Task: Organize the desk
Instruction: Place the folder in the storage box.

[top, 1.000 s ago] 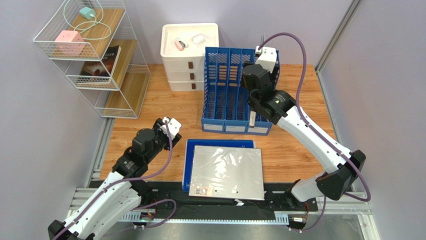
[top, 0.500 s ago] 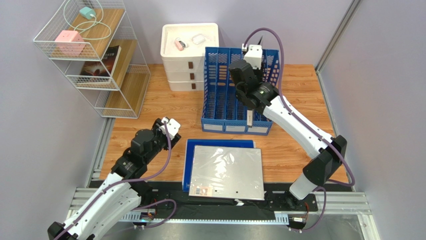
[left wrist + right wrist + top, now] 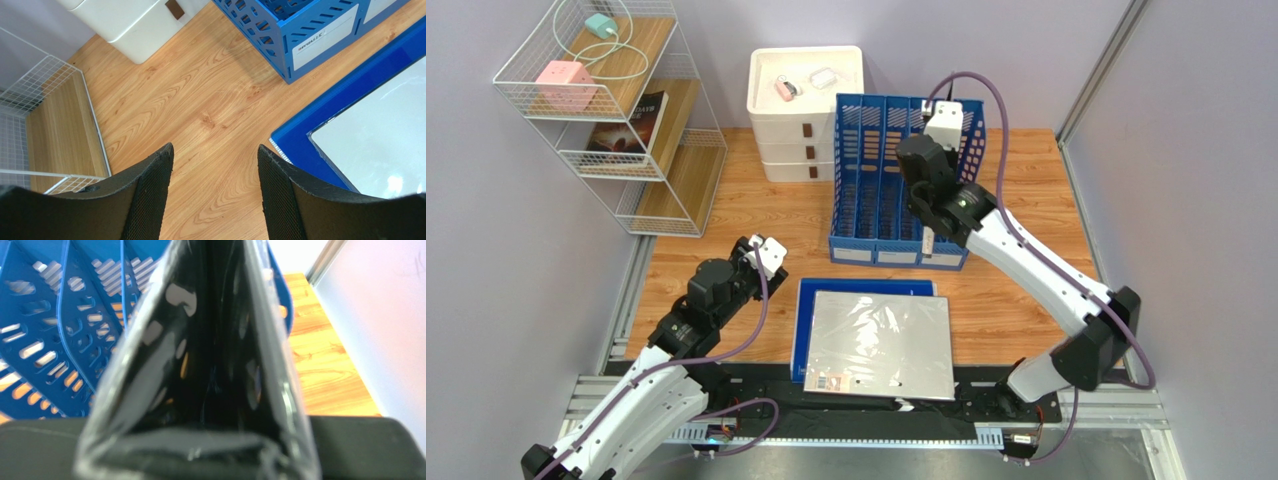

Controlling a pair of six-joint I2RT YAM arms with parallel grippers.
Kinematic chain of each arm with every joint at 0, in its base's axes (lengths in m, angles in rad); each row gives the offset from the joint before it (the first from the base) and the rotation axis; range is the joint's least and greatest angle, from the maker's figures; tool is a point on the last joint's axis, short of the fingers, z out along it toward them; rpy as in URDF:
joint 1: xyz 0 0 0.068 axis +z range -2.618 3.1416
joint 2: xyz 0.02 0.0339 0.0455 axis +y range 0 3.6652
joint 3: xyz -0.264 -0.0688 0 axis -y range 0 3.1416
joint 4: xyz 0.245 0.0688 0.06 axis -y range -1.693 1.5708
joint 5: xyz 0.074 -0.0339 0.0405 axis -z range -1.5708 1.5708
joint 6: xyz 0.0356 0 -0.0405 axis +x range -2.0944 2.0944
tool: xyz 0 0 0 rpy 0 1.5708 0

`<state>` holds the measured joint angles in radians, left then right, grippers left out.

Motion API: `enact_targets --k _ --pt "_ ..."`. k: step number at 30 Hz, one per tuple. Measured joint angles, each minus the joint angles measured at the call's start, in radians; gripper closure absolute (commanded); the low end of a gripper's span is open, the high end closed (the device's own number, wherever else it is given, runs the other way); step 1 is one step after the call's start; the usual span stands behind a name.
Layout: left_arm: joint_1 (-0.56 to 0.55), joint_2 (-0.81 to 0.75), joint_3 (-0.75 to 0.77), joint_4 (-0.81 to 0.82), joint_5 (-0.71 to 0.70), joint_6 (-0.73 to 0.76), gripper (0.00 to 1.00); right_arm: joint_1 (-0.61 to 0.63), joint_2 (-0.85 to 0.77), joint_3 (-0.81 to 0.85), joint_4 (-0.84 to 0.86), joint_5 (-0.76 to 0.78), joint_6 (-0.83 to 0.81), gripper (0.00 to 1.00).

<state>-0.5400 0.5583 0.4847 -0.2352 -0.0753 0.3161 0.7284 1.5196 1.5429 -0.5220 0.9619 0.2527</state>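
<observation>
- Top external view: your right gripper (image 3: 929, 207) hangs over the right end of the rack (image 3: 876, 254).
- A black sheet (image 3: 210, 365) sits between its jaws; you cannot tell if it is pinched.
- Your left gripper (image 3: 215, 152) is spread wide, over the desk (image 3: 200, 100) in front of the rack, to its left.
- The desk lies under the rack.

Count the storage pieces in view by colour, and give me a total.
Blue: 1, the file rack
White: 2, the drawer unit and the wire shelf
Total: 3
</observation>
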Motion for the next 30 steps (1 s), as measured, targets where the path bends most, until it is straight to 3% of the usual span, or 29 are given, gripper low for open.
enact_targets --k 6,9,30 --pt "0.001 0.000 0.000 -0.001 0.004 0.000 0.32 0.044 -0.299 -0.385 0.363 -0.002 -0.114 1.00" --pt "0.002 0.000 0.000 -0.001 0.007 0.000 0.32 0.047 -0.381 -0.490 0.483 -0.027 -0.164 1.00" --pt "0.004 0.008 -0.013 -0.001 0.016 0.002 0.32 0.045 -0.297 -0.587 1.002 -0.098 -0.462 1.00"
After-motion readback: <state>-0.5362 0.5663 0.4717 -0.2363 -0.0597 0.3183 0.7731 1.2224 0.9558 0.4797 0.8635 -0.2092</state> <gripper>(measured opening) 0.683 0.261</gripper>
